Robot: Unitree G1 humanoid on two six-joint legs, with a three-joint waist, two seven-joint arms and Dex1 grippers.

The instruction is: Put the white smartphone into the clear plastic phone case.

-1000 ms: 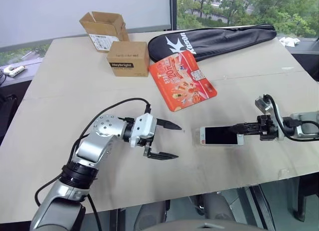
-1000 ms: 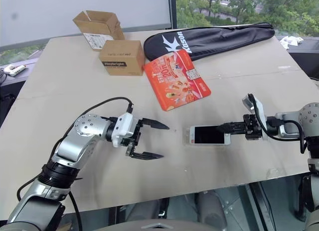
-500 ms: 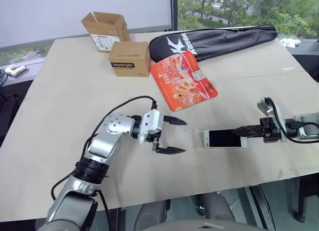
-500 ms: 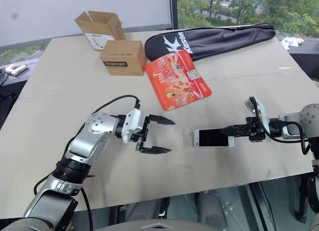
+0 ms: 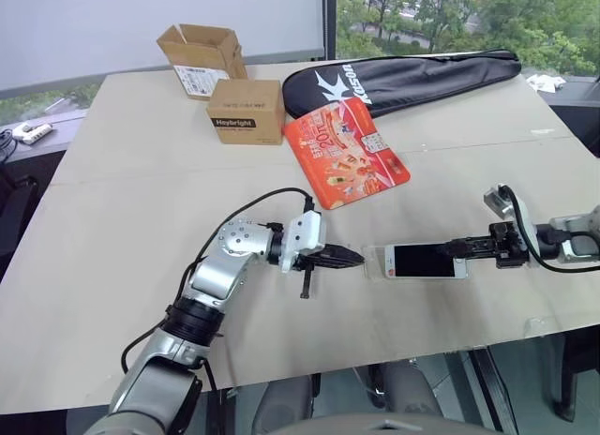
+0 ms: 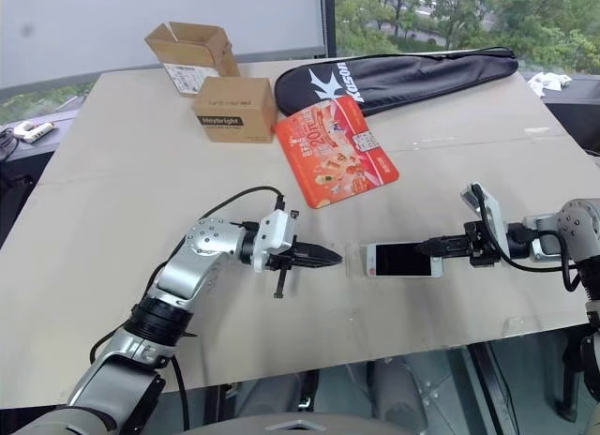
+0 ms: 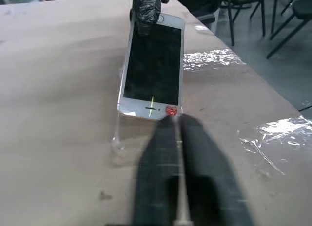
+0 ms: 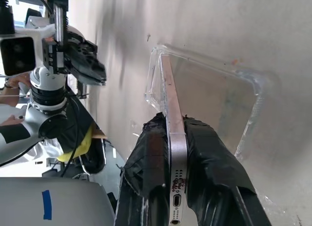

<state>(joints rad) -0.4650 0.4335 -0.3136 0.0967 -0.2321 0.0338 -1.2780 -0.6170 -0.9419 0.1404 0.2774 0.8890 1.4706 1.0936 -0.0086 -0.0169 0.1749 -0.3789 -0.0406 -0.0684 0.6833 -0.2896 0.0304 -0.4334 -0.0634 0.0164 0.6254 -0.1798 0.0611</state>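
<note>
Right claw pinches white smartphone over clear case

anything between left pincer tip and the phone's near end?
Only the clear plastic phone case: its rim sticks out past the white smartphone toward the shut left pincer. Otherwise bare table. Clearest in the left eye view.
</note>
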